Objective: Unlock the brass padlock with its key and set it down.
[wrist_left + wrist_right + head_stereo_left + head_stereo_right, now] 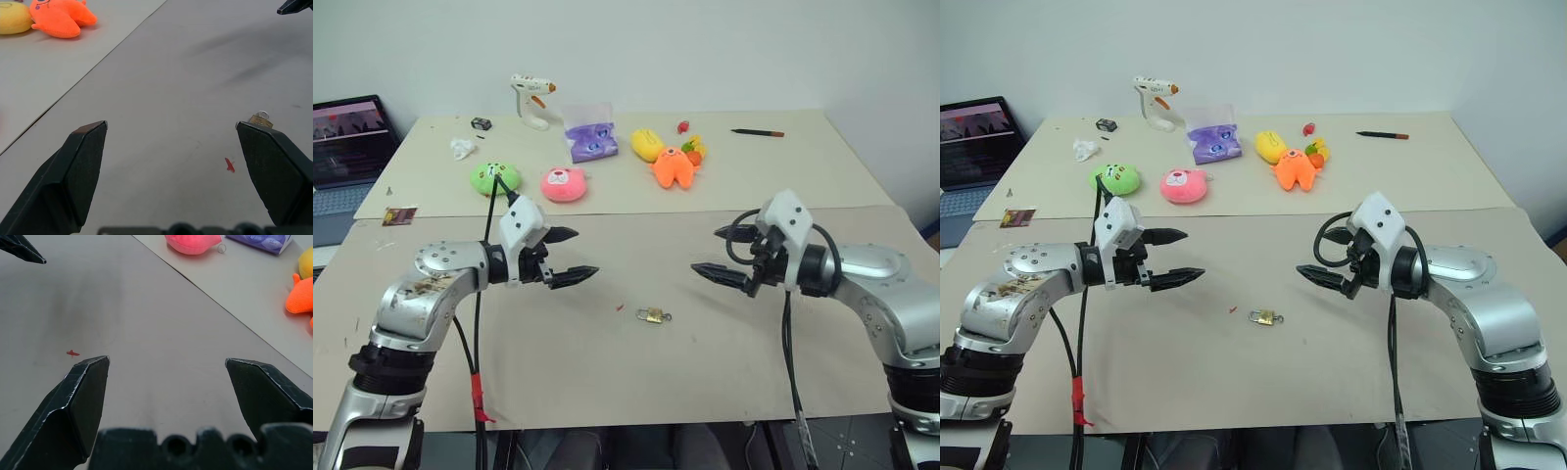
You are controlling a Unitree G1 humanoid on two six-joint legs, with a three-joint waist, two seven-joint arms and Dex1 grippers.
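One brass padlock (653,315), two open hands

right gripper (166,363): fingers wide apart, nothing between them
red fleck (72,353): on the desk (161,328), near one fingertip
pink plush (191,243): far desk, past the seam

brass padlock (260,119): in plain view between the grippers | key: too small to tell | laptop (347,137): cut by edge
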